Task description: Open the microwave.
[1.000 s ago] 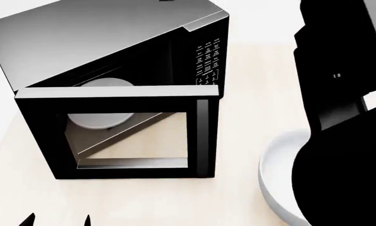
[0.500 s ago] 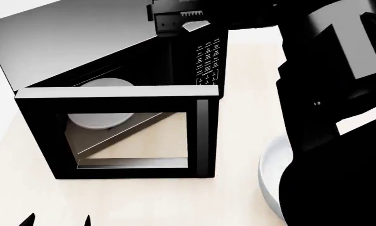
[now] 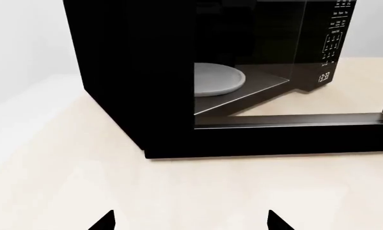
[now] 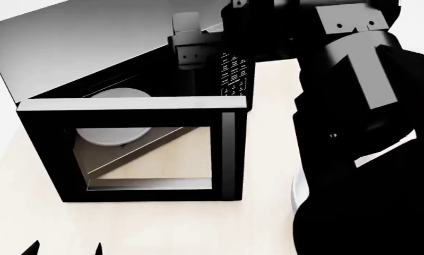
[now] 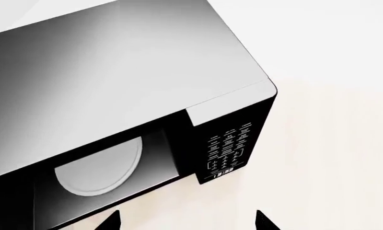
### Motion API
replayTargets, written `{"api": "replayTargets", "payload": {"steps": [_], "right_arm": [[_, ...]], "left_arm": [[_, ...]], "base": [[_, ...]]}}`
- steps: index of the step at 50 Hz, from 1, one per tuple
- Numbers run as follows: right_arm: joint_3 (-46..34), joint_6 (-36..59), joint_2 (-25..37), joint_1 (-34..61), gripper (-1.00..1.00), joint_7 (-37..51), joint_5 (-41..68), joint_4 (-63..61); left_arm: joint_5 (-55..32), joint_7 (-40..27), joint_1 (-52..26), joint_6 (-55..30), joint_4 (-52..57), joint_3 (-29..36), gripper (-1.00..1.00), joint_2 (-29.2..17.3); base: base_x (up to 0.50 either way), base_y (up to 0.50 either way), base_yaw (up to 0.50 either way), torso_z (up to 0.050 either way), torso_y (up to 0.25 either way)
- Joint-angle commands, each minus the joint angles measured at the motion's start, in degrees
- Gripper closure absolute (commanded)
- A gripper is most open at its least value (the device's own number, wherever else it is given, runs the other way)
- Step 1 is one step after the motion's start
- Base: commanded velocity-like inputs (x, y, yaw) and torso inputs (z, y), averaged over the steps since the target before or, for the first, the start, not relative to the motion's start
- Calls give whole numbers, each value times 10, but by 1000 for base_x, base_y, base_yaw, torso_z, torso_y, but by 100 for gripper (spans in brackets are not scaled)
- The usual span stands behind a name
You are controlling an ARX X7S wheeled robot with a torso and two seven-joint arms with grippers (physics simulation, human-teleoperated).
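- Black microwave [image 3: 178, 81] fills my left wrist view, door swung out, turntable [image 3: 218, 79] visible; left gripper [image 3: 190, 221] tips spread, empty.
- Head view: door [image 4: 137, 154] at 9 o'clock; right arm [image 4: 353, 106] should stay clear.
- Right wrist view: right gripper [image 5: 186, 221] open above the keypad [image 5: 226, 153]; I'd retreat slowly.

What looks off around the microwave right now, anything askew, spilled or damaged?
Little stands out. The microwave sits at an angle on the table, its door partly open and intact, and the turntable lies flat inside. No spills show. The right pincer hangs over the top front edge.
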Motion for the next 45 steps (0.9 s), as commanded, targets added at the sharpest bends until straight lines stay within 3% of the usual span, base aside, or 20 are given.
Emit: {"api": "replayTargets", "payload": {"steps": [1,15,45], "right_arm": [[38,0,-4,-25,-100,-7,-47,5],[98,4,-8,-52,-100,-13,-116,5],[111,15,-8,-67,-100,-19,-122,4]], "left_arm": [[-1,-1,-1,1,-1,2,-100,-1],[-1,-3,-1,1,0,4,-100,-2],[-4,-7,-1,3,1,8,-100,-5]], "base": [[0,0,0,0,0],[0,0,0,0,0],[0,0,0,0,0]]}}
